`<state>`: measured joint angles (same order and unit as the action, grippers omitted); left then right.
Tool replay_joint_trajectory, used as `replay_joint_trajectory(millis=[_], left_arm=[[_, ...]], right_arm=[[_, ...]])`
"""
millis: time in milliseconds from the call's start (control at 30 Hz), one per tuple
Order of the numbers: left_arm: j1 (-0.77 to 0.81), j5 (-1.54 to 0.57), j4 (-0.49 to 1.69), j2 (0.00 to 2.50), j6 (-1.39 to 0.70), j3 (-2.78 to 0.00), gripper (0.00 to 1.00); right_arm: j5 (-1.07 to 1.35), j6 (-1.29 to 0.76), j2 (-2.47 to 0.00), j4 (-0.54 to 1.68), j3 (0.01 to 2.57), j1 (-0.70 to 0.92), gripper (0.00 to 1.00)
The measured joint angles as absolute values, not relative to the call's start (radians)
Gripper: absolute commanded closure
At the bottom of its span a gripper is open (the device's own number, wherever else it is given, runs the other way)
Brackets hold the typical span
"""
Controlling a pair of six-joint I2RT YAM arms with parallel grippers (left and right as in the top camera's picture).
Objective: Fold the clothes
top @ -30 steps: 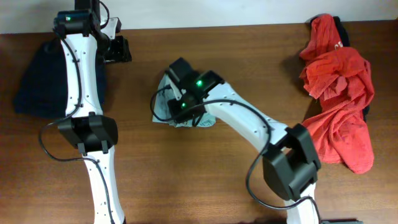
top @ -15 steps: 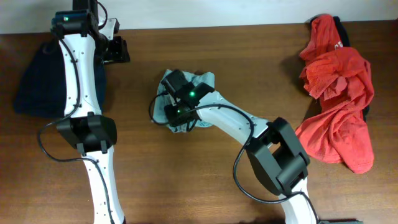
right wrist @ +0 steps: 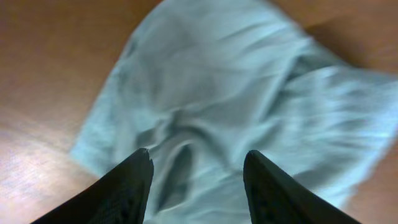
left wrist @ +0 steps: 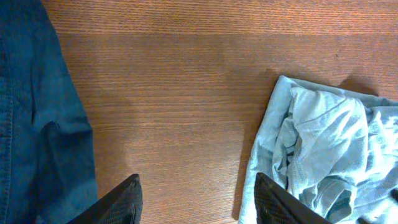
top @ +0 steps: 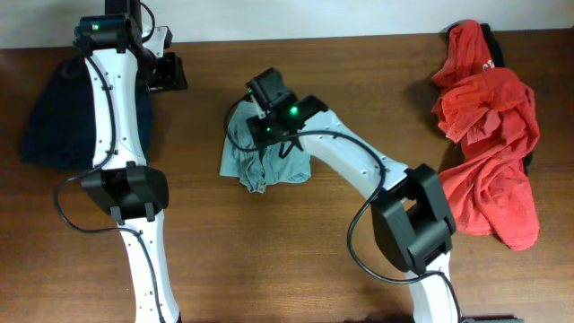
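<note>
Overhead, blue-grey T-shirt (top: 260,163) crumpled centrally, orange-red shirt (top: 489,135) heaped apart

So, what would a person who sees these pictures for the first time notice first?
Probably the bright orange-red shirt, heaped at the right edge of the table. Next comes the crumpled pale blue-grey T-shirt at mid-table, with the right gripper open over it. A dark navy garment lies at the far left.
</note>
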<state>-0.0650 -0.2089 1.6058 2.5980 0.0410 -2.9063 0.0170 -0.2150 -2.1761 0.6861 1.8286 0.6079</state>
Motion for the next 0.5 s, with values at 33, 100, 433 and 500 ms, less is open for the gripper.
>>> replay_joint_trajectory(millis=[33, 100, 433, 500], left_arm=[[-0.065, -0.209, 1.606, 2.598, 0.041, -2.906, 0.43], [-0.065, -0.209, 1.606, 2.598, 0.041, -2.906, 0.42], [-0.065, -0.209, 1.606, 2.598, 0.041, -2.906, 0.43], [-0.065, -0.209, 1.606, 2.598, 0.041, -2.906, 0.43]], right_arm=[[0.009, -0.209, -2.176, 0.680, 1.829, 0.599, 0.52], [-0.004, -0.206, -2.177, 0.671, 1.829, 0.588, 0.56], [-0.016, -0.189, -2.218, 0.673, 1.829, 0.599, 0.62], [-0.016, -0.184, -2.219, 0.676, 1.829, 0.602, 0.62]])
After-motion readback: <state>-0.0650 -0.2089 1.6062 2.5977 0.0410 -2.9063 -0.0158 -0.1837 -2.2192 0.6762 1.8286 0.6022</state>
